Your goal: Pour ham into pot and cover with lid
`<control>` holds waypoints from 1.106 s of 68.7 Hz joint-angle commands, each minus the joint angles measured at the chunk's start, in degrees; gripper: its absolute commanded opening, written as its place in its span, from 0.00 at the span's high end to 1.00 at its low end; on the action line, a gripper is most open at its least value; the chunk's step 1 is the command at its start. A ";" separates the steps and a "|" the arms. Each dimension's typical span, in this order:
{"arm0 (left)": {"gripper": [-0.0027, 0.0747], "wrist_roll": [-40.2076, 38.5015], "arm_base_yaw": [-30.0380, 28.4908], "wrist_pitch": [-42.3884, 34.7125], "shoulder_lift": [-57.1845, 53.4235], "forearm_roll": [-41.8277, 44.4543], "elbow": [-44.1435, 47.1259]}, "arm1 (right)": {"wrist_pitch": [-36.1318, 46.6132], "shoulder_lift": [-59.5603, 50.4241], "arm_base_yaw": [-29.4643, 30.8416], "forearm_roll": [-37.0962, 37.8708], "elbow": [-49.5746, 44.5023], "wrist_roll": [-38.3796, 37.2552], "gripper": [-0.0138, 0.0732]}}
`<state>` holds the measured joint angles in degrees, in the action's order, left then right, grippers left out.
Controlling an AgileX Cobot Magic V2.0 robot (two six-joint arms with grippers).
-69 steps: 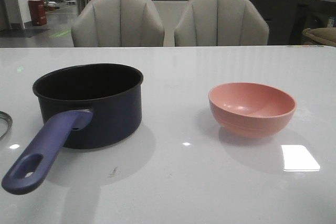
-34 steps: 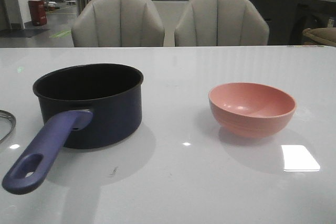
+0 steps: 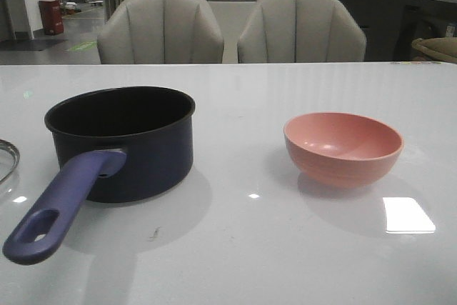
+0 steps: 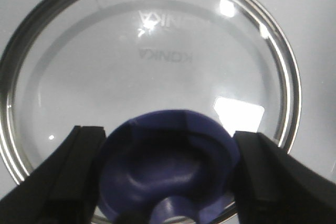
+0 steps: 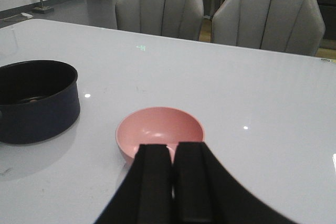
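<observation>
Glass lid (image 4: 152, 72) fills the left wrist view, just lifted off the desk (image 3: 243, 248) at the far left edge of the front view, just beside the pot (image 3: 121, 141). Left end effector (image 4: 168, 177) straddles the blue knob (image 4: 168, 166), fingers clamped on either side. That flared knob is the place to hold: glass is heavy, slick and breakable. Right end effector (image 5: 173, 182) hangs clenched and empty near the pink bowl (image 5: 160, 129). Ham can't be made out; bowl looks empty, so likely in the pot.
</observation>
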<state>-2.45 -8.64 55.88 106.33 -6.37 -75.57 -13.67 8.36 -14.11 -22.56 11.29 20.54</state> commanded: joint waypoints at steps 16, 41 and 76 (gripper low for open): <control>0.62 0.47 -0.01 1.81 -6.30 -0.24 -6.86 | 4.03 0.51 -0.12 -0.54 1.57 0.66 0.67; 0.62 4.69 5.82 6.71 -9.61 -3.67 -19.63 | 4.03 0.51 -0.12 -0.54 1.57 0.66 0.67; 0.62 4.95 24.01 9.74 -3.24 -3.12 -26.88 | 3.98 0.51 -0.12 -0.54 1.57 0.66 0.67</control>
<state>2.49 13.41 66.17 103.76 -8.94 -98.85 -13.71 8.36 -14.11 -22.56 11.29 20.54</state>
